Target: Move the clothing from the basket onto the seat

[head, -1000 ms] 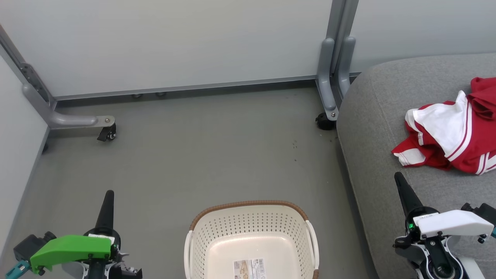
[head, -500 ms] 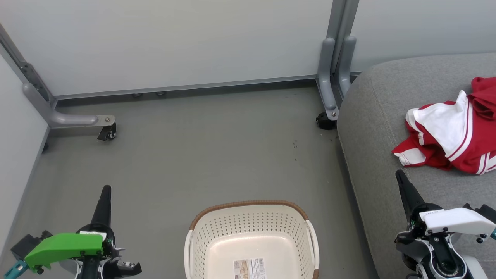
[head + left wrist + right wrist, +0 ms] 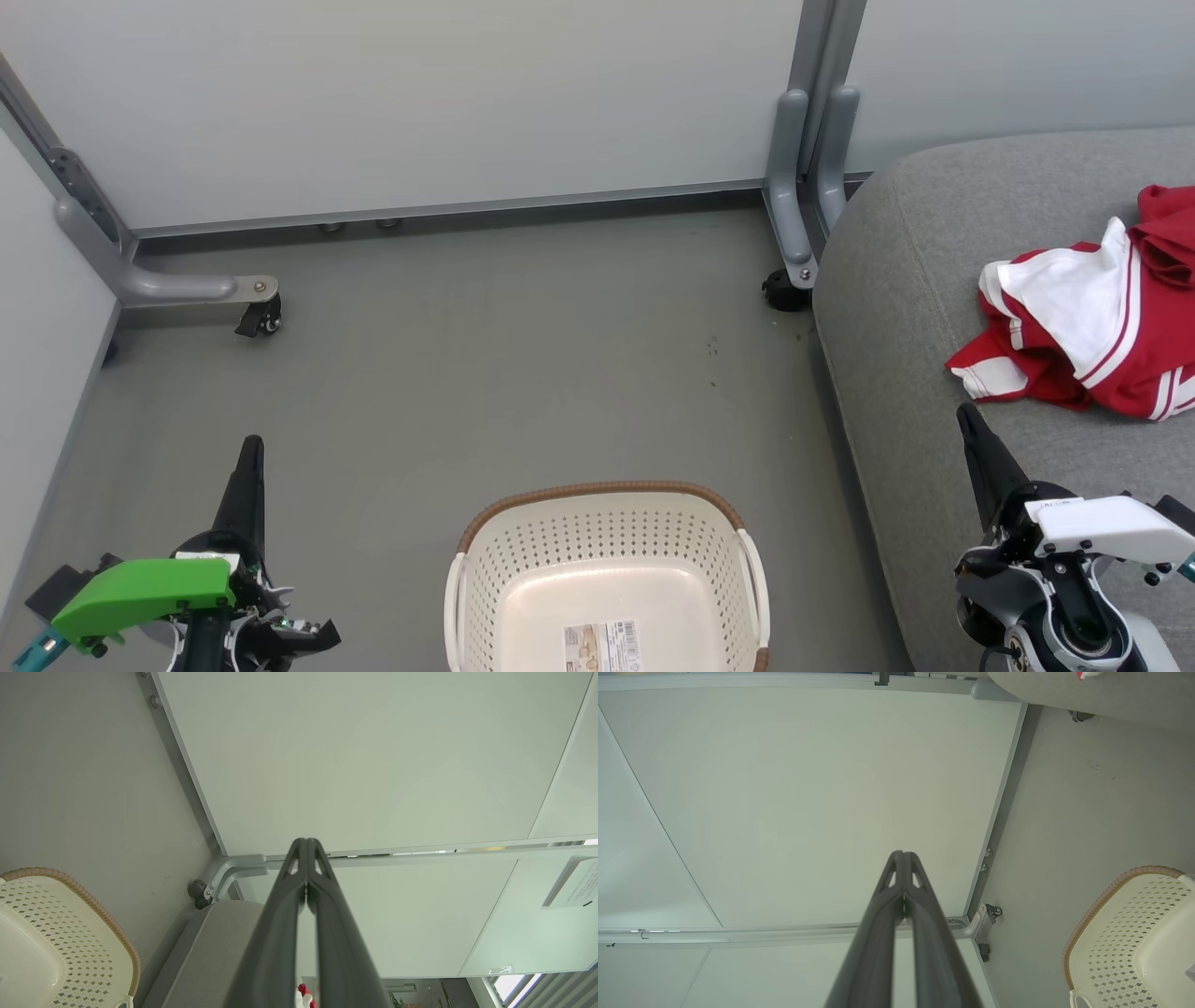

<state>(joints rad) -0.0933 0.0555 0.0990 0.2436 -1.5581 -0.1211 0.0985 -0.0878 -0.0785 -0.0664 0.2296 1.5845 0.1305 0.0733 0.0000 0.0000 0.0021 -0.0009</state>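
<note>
Head view, bottom centre: basket [image 3: 597, 489], nothing inside but a label sticker [image 3: 602, 647]. Over on the right, red-and-white clothing [image 3: 1092, 327] heaped on the grey seat [image 3: 915, 280], well apart from the basket. Left gripper [image 3: 250, 448] low at the left, jaws pressed together on nothing; right gripper [image 3: 966, 418] near the clothing, likewise closed and empty (same story in both wrist views). Looks like the last step wrapped up. Next, probably: checking the basket's near end, cut off at the frame edge, before calling it.
</note>
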